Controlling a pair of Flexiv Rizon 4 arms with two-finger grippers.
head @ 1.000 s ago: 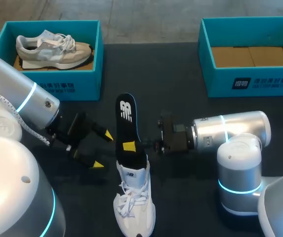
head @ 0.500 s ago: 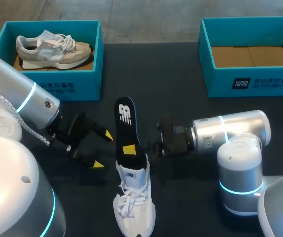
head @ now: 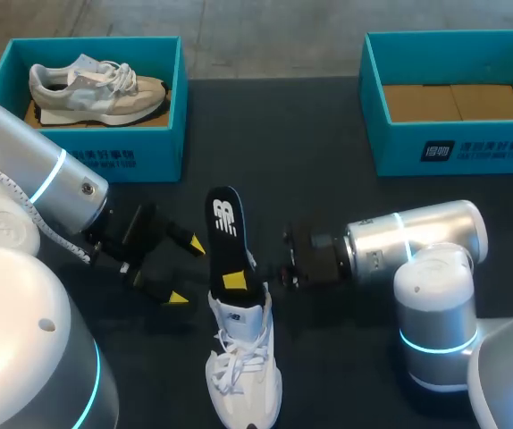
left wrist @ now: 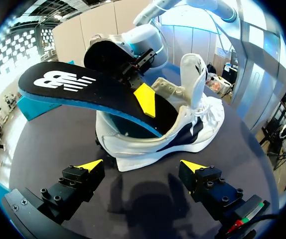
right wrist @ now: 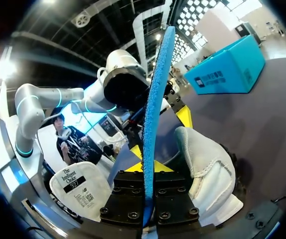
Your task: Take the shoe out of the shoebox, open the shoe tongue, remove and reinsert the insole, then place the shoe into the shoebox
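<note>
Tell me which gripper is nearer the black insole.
Right. The right gripper has its fingers shut on the insole from both sides, just above the white shoe. The left gripper hangs open beside the shoe, apart from the insole.

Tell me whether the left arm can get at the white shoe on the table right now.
Probably yes. The left gripper is open and the white shoe sits just ahead of it, nothing between. The right gripper holds only the insole.
</note>
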